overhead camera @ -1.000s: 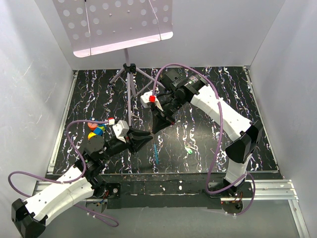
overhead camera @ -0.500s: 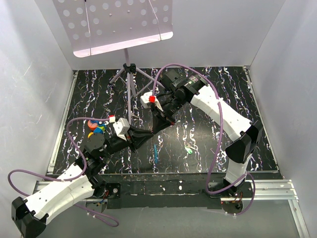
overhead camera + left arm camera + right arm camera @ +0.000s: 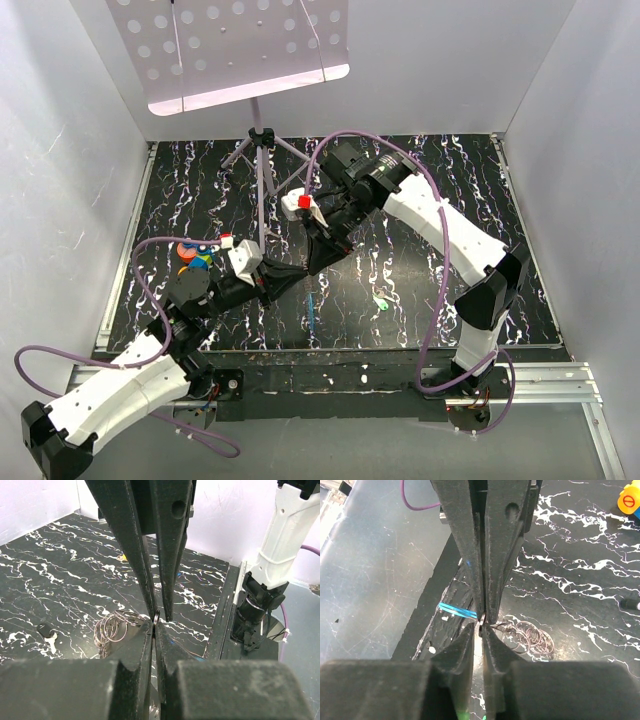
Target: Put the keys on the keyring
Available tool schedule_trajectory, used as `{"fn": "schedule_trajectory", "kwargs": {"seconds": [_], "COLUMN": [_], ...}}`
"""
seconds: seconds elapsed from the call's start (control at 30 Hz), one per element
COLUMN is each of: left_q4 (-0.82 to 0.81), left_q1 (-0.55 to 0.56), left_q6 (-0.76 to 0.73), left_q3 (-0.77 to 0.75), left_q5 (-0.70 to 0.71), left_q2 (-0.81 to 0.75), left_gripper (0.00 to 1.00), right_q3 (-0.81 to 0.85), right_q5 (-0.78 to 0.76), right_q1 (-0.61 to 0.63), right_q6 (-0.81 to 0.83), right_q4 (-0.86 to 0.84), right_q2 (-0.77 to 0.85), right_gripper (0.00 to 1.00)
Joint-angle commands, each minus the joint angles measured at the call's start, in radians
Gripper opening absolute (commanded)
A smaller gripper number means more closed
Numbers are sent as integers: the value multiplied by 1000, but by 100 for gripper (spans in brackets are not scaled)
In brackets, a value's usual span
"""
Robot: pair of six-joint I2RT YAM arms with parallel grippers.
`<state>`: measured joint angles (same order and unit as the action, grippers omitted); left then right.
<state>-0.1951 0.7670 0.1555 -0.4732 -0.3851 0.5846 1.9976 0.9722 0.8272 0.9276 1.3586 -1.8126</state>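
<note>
Two grippers now meet tip to tip at mid-table.

- Far left: a clump of coloured toys (image 3: 190,257) sits near the table's left edge, close beside the left arm.
- Left gripper (image 3: 298,272): a second ago it sat in almost the same place, with fingers spread. It has since closed to a slit. The left wrist view shows that slit pinching a thin keyring (image 3: 157,616), seen edge-on.
- Loose on the table beside the pinch: a heap of spare rings (image 3: 114,628) and a black-headed key (image 3: 46,631).
- Right gripper (image 3: 315,256): it has hardly moved. Its fingers are also down to a slit, meeting the same ring from the opposite side, and they are starting to open.
- Blue strip (image 3: 314,306): it trails just below the pinch point. I cannot tell whether it hangs or lies flat.
- Meaning: the ring is now met from both sides, likely the setup for prying its coil open. No key is on it yet.
- Green key (image 3: 381,300): it lies on the table (image 3: 450,200) to the right, well apart from both grippers.

Room:
- Open marbled surface runs right of the grippers toward the green key.
- The music stand tripod (image 3: 262,138) stands behind them.
- White walls (image 3: 60,200) close in on both sides.
- The near table edge runs just below the strip.
</note>
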Motion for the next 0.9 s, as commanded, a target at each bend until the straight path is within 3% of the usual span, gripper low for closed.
{"fn": "schedule_trajectory", "kwargs": {"seconds": [0.0, 0.23, 0.53, 0.6, 0.67, 0.77, 0.87], "left_q4": [-42, -107, -259, -317, -381, -473, -520], "left_q1": [-9, -17, -37, -41, -43, -43, -43], "left_q6": [27, 107, 214, 252, 283, 321, 345], "left_q3": [-10, 13, 57, 74, 90, 103, 105], "left_q5": [-12, -29, 17, 37, 74, 109, 127], "left_q2": [-43, -43, -57, -52, -48, -37, -22], "left_gripper": [0, 0, 0, 0, 0, 0, 0], "right_q3": [15, 53, 196, 152, 23, -88, -117], "right_q5": [7, 3, 43, 138, 259, 387, 370], "right_q1": [4, -31, -167, -186, -195, -192, -175], "right_q6": [-35, -105, -179, -188, -187, -133, -177], "right_q4": [102, 73, 14, -42, -134, -141, -176], "right_q2": [56, 67, 87, 120, 180, 196, 194], "right_gripper": [24, 32, 40, 43, 53, 53, 53]}}
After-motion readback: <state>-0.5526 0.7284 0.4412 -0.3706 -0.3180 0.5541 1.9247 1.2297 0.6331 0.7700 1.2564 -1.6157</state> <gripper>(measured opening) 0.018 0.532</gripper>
